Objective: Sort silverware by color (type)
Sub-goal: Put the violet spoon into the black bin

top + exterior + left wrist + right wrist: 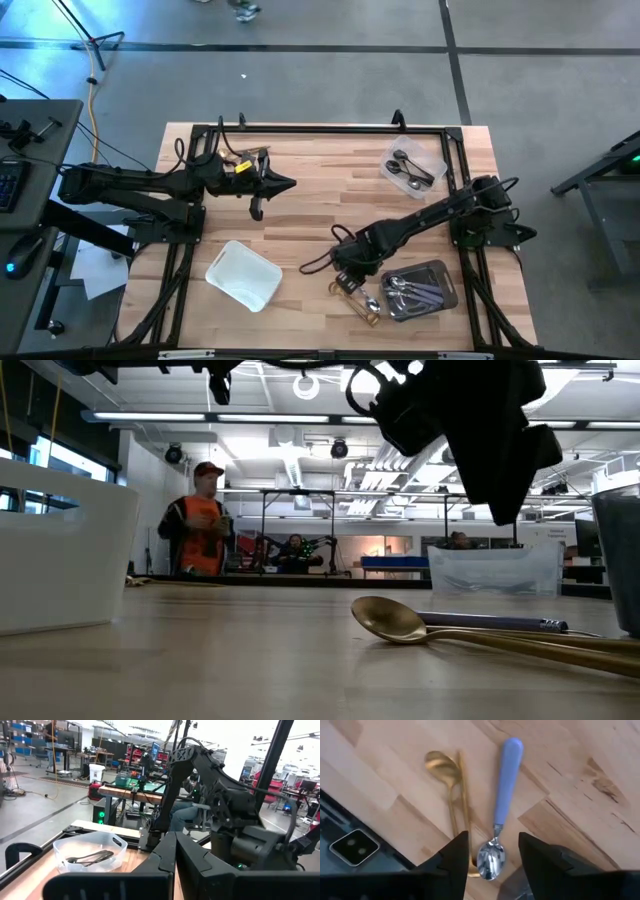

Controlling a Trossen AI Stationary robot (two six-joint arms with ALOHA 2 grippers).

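Observation:
My right gripper [494,840] hangs open, pointing steeply down, near the table's front edge. Its two fingers stand on either side of the shiny bowl of a blue-handled spoon [506,780], which lies flat on the wood; they are not touching it. Two gold utensils [454,785] lie right beside that spoon; the low view shows a gold spoon [392,620]. My left gripper [285,185] is shut on nothing and held level above the far left of the table.
A grey tray [445,272] with blue-handled silverware sits just right of my right gripper. A clear tray [392,172] with dark spoons stands at the far right. A white tray [243,276] lies near the front left. A person [203,520] stands beyond the table.

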